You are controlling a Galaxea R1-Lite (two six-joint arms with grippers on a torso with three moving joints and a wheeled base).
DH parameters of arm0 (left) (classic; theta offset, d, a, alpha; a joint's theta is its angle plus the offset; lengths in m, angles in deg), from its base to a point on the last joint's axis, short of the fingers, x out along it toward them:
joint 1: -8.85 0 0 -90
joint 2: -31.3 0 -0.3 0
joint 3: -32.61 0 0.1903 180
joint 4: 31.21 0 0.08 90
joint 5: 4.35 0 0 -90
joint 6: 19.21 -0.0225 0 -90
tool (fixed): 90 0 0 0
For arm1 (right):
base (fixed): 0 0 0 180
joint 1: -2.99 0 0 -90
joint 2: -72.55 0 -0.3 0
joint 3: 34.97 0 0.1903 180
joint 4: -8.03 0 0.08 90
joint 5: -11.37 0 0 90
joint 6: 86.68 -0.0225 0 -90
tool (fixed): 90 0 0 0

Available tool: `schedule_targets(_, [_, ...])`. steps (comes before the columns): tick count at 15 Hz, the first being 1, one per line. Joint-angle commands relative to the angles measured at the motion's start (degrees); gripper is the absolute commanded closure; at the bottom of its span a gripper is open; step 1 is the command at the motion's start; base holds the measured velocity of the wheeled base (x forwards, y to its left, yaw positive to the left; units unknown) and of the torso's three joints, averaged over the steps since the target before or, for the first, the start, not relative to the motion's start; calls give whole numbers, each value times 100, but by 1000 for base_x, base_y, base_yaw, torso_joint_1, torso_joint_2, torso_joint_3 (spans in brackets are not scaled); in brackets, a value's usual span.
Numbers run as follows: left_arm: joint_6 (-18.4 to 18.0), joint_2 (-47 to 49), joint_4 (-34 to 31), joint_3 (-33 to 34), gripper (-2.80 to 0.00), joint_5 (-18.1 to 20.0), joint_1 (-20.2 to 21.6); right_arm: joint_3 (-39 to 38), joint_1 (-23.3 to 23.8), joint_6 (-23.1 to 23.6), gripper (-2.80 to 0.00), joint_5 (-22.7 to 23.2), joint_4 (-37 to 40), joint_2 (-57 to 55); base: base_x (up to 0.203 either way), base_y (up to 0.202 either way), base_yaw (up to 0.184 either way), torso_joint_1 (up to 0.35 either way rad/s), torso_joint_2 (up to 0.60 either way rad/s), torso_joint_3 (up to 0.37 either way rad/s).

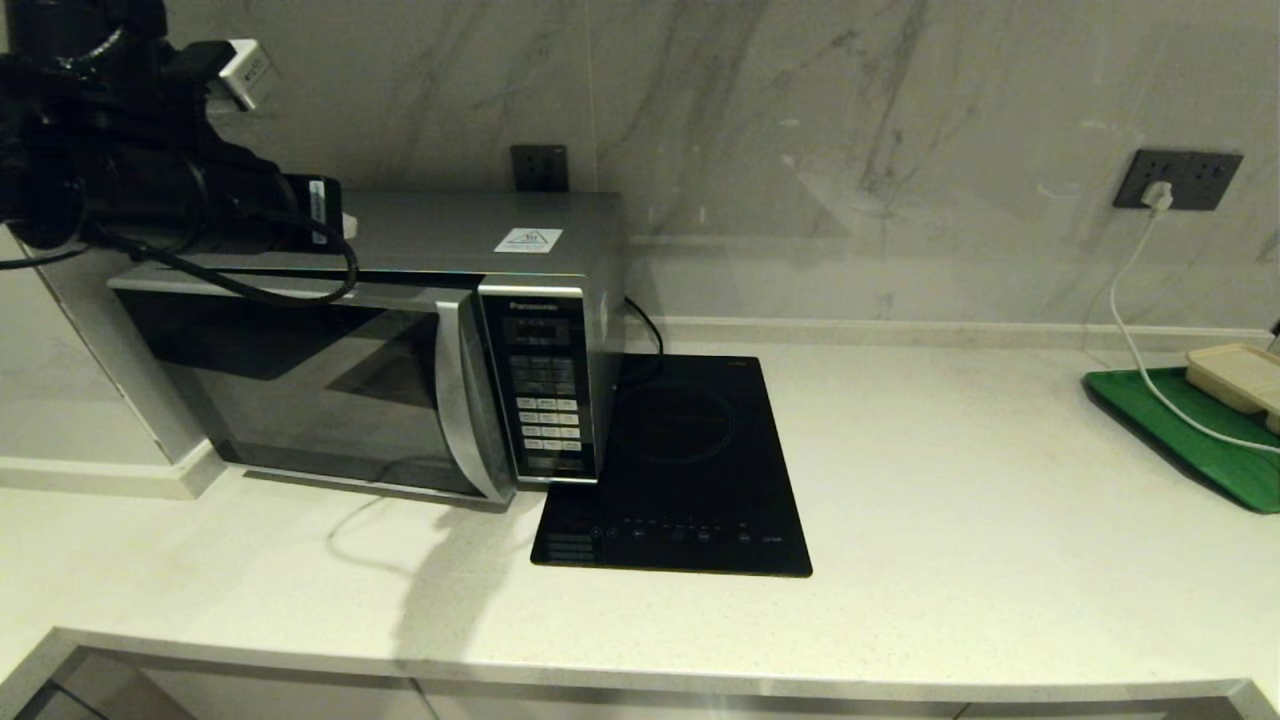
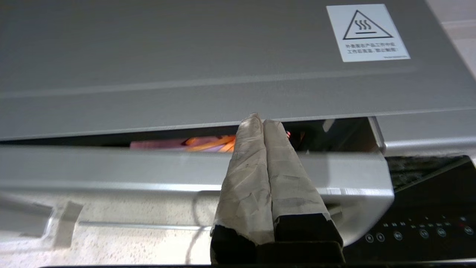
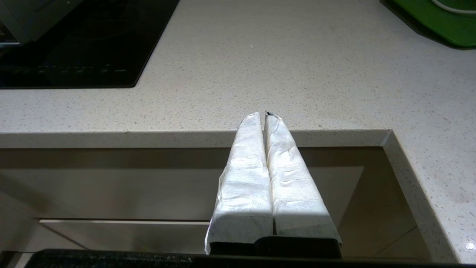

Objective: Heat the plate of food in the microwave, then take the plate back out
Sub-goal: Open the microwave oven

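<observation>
Left gripper: the left gripper [image 2: 263, 121], its two paper-wrapped fingers [image 2: 245, 175] pressed flat together with nothing between them; it hangs above the top front edge of the microwave, its tips over the slit where the door stands slightly ajar; in the head view only the black arm [image 1: 150, 190] shows, at the far left over the oven's top.

Microwave: the large silver-grey Panasonic box microwave [image 1: 420, 300] with dark glass door, curved silver handle strip and button panel; it stands on the left of the pale speckled stone surface [image 1: 950, 480], against the marble wall; a white warning sticker [image 2: 367, 32] sits on its top, toward the right.

Plate of food: the round lilac plastic plate with thin orange-yellow fry sticks [image 2: 200, 144]; inside the microwave, glimpsed through the door gap in the left wrist view.

Induction hob: the flat black glass induction hob [image 1: 680, 470]; just right of the microwave, touching its near right corner.

Green tray: the flat green tray [image 1: 1190, 435] at the far right edge of the surface, carrying a beige rectangular tray [image 1: 1240, 375]; a white cable [image 1: 1130, 300] runs down to it from a wall socket.

Right gripper: the right gripper [image 3: 265, 115], paper-wrapped fingers together and holding nothing; parked near the surface's front edge, above a cabinet recess.
</observation>
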Motion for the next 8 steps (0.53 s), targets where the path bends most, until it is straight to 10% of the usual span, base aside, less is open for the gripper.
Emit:
schedule_targets(1, [-10,411,-68,-246,0,-37,-9,-1,-1,-2,0,-3,6,-5,0,0,0,0,0,0])
schedule_targets(8, [68,951,-807,-916,0,-319,-25,-1,-1,-2,0,-3,6,-5,0,0,0,0,0,0])
